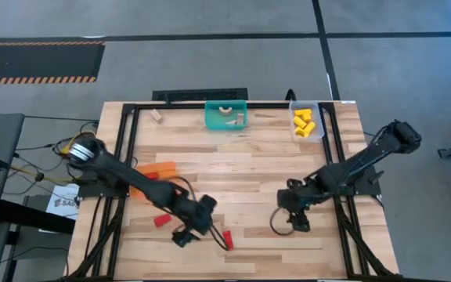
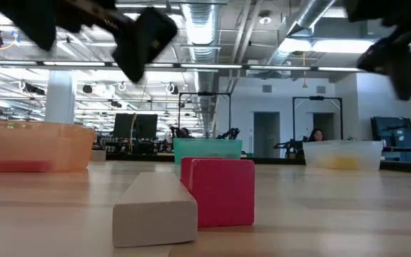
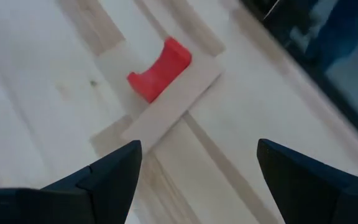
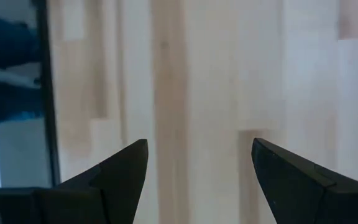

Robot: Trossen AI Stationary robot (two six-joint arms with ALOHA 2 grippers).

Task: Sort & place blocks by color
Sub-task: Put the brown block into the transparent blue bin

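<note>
My left gripper (image 1: 200,227) (image 3: 197,146) hovers open near the table's near edge. Just ahead of it lie a red arch block (image 3: 160,70) (image 1: 227,236) and a pale wood bar (image 3: 173,102) (image 2: 155,207), side by side and flat on the table. The fingers touch neither. Another red block (image 1: 161,221) lies beside the left arm. Pale wood blocks sit in the teal bin (image 1: 225,115), and yellow blocks (image 1: 304,124) sit in the clear bin. One more pale block (image 1: 156,116) lies at the far left of the table. My right gripper (image 1: 292,215) (image 4: 199,146) hangs open over bare wood.
The orange bin (image 1: 156,168) (image 2: 31,146) stands left of centre, partly under the left arm. The teal bin (image 2: 207,148) and the clear bin (image 1: 307,124) (image 2: 341,153) stand along the far edge. A black frame (image 1: 131,149) borders the tabletop. Bare wood (image 1: 241,172) lies between the arms.
</note>
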